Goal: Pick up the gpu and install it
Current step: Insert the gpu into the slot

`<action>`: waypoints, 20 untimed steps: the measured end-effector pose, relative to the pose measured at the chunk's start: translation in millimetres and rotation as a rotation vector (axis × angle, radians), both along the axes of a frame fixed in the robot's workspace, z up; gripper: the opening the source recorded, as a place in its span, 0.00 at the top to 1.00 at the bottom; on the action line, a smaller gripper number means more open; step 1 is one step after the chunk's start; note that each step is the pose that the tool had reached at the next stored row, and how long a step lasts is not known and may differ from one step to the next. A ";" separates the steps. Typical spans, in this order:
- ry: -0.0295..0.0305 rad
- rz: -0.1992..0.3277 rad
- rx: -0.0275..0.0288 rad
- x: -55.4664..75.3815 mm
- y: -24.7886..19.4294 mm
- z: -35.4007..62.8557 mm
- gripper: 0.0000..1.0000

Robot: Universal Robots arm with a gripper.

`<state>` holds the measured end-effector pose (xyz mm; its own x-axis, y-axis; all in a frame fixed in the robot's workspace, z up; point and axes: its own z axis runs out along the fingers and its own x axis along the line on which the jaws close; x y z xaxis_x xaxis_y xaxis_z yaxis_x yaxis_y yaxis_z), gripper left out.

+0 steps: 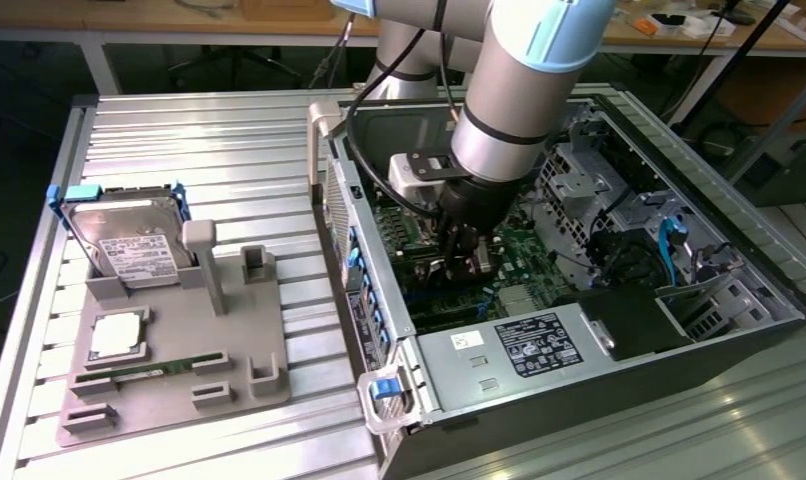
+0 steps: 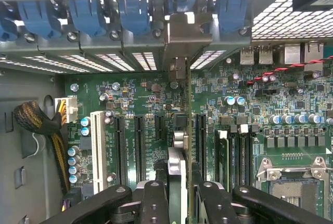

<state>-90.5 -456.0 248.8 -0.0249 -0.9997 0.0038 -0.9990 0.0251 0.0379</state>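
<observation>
The end effector (image 2: 177, 195) was inside the open computer case (image 1: 723, 350), its black fingers (image 2: 153, 203) closed on the gpu (image 2: 177, 172), which it held edge-on and upright above the motherboard (image 2: 151, 104). In the wrist view the card appeared as a thin vertical slab with a pale upper edge and a silver end bracket (image 2: 184, 37) reaching up to the rear slot openings beneath the blue latches (image 2: 132, 13). It stood among the black expansion slots (image 2: 139, 148), beside a white slot (image 2: 97, 148); whether it was fully seated could not be determined. In the exterior view the arm (image 1: 510, 110) descended into the case and the card was largely hidden beneath the end effector (image 1: 459, 262). On the table (image 1: 203, 130), at the exterior view's left, a grey fixture (image 1: 176, 385) carried a hard drive (image 1: 136, 250) in a blue frame and a slim green memory stick (image 1: 156, 368).
</observation>
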 end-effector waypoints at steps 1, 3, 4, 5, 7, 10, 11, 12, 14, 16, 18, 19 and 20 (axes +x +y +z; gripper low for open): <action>-0.0001 0.000 -0.0001 0.0 0.0 -0.2 0.73; -0.0002 0.000 0.0000 0.0 0.0 -0.3 0.73; -0.0003 0.000 0.0001 0.0 0.0 -0.3 0.73; -0.0004 0.000 0.0002 0.0 0.0 -0.4 0.73; -0.0004 0.001 0.0002 0.0 0.0 -0.4 0.73; -0.0006 0.008 0.0007 0.1 0.1 0.2 0.73; -0.0008 0.008 0.0009 0.1 0.1 0.8 0.73; -0.0008 0.009 0.0009 0.1 0.1 1.4 0.73; -0.0004 0.009 0.0005 0.0 0.0 2.1 0.73; -0.0004 0.009 0.0005 0.0 0.0 2.1 0.73; -0.0004 0.011 0.0006 0.0 0.0 2.1 0.73; -0.0004 0.013 0.0005 0.0 0.0 2.1 0.73; -0.0004 0.015 0.0004 0.0 0.0 2.1 0.73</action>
